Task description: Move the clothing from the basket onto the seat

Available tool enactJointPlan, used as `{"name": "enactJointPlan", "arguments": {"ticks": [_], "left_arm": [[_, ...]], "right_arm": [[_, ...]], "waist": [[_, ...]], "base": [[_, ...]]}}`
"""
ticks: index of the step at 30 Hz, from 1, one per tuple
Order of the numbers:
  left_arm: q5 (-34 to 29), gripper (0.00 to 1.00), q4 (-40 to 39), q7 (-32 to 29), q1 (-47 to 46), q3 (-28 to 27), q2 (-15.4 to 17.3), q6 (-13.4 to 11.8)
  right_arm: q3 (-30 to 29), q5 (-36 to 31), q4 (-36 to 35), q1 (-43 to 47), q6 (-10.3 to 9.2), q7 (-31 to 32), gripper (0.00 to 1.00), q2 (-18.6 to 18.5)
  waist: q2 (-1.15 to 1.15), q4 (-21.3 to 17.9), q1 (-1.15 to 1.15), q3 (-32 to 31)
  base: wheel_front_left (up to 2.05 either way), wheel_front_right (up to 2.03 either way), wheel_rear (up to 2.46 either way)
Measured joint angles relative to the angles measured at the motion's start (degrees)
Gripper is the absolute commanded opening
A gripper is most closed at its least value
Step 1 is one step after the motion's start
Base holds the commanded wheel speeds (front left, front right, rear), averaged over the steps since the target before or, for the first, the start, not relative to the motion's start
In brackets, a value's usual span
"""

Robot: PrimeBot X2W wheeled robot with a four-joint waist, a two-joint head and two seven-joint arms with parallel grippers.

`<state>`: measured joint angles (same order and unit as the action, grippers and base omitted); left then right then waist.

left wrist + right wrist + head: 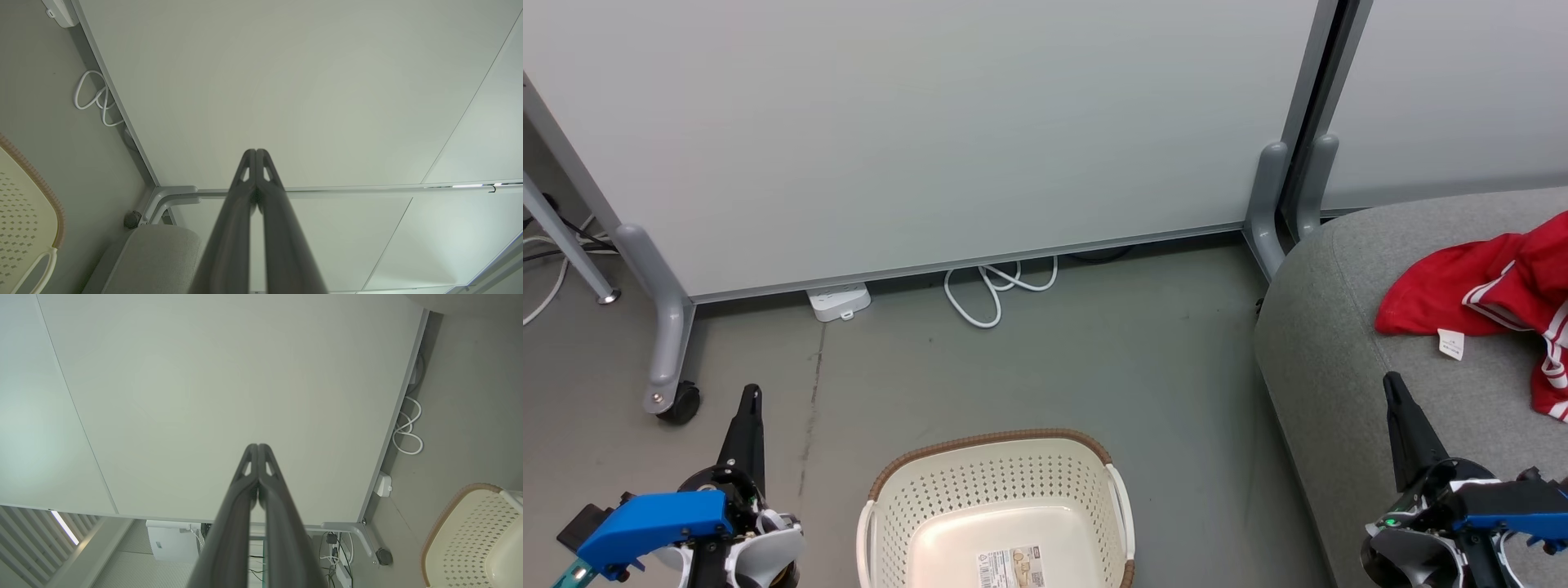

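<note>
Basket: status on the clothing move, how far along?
Looks done: the basket shows a bare bottom where visible, and the red clothing lies on the seat. In hand: nothing; left gripper and right gripper are shut and empty. Remaining: nothing visible, though the basket's near end is cropped.

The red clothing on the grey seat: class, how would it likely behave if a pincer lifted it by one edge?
Probably floppy: the clothing lies crumpled in folds on the seat, so it would likely drape and hang. Likely light, being thin fabric. Unlikely to roll or tip; pushed, it would probably bunch up.
</note>
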<state>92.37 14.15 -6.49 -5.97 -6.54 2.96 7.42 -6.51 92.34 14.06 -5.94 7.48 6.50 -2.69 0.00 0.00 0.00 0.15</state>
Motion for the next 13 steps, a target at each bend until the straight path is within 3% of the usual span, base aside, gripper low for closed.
{"name": "enactJointPlan", "arguments": {"ticks": [13], "left_arm": [[-0.01,0.0,0.0,-0.01,0.0,-0.01,-0.01,0.0]], "right_arm": [[0.0,0.0,0.0,0.0,0.0,0.0,0.0,0.0]], "waist": [[0.0,0.0,0.0,0.0]], "base": [[0.0,0.0,0.0]]}}
